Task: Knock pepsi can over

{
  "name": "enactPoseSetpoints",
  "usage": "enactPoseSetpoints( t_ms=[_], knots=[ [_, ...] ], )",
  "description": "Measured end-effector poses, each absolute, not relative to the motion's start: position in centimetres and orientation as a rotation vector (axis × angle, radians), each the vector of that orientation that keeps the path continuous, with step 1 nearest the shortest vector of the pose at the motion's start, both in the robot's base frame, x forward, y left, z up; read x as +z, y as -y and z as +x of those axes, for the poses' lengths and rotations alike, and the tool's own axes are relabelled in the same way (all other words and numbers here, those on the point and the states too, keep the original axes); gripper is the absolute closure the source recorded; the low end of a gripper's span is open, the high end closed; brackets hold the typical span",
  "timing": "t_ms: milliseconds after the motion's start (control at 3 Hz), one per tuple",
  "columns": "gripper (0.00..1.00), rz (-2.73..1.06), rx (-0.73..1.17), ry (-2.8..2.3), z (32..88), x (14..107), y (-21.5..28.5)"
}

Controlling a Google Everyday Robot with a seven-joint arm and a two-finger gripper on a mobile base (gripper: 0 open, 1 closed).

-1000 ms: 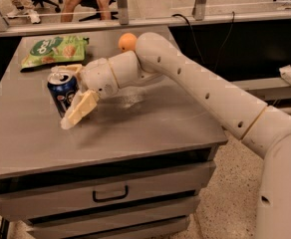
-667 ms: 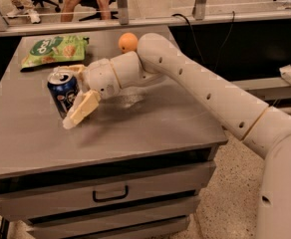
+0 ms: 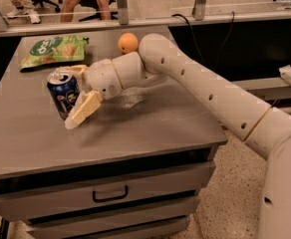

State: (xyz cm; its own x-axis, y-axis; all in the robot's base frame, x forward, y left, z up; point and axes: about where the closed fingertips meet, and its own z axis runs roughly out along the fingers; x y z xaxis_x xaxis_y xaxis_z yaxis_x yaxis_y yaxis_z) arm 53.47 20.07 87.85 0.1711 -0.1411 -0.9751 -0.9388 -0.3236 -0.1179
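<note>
The pepsi can (image 3: 62, 94), dark blue with a silver top, stands upright on the grey table (image 3: 150, 128) at its left side. My gripper (image 3: 71, 97) reaches in from the right at can height with its cream fingers spread on either side of the can. The near finger (image 3: 84, 108) slants down against the can's lower right side, and its tip is held just above the table. The far finger (image 3: 74, 70) lies behind the can's top. The gripper is open and holds nothing.
A green snack bag (image 3: 53, 49) lies at the back left of the table. An orange (image 3: 128, 43) sits at the back, just behind my arm. The table's front edge and a drawer with a handle (image 3: 110, 194) are below. A glass barrier runs behind the table.
</note>
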Motion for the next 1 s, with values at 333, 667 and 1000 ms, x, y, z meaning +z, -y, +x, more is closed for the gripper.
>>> enactPoseSetpoints(
  t_ms=[333,667,1000],
  knots=[
    [0.26,-1.635,1.232,-1.053,53.53,87.77,-19.77],
    [0.48,-1.638,1.229,-1.053,53.52,87.73,-19.68],
    [0.72,-1.638,1.228,-1.055,53.58,87.67,-19.68]
  ],
)
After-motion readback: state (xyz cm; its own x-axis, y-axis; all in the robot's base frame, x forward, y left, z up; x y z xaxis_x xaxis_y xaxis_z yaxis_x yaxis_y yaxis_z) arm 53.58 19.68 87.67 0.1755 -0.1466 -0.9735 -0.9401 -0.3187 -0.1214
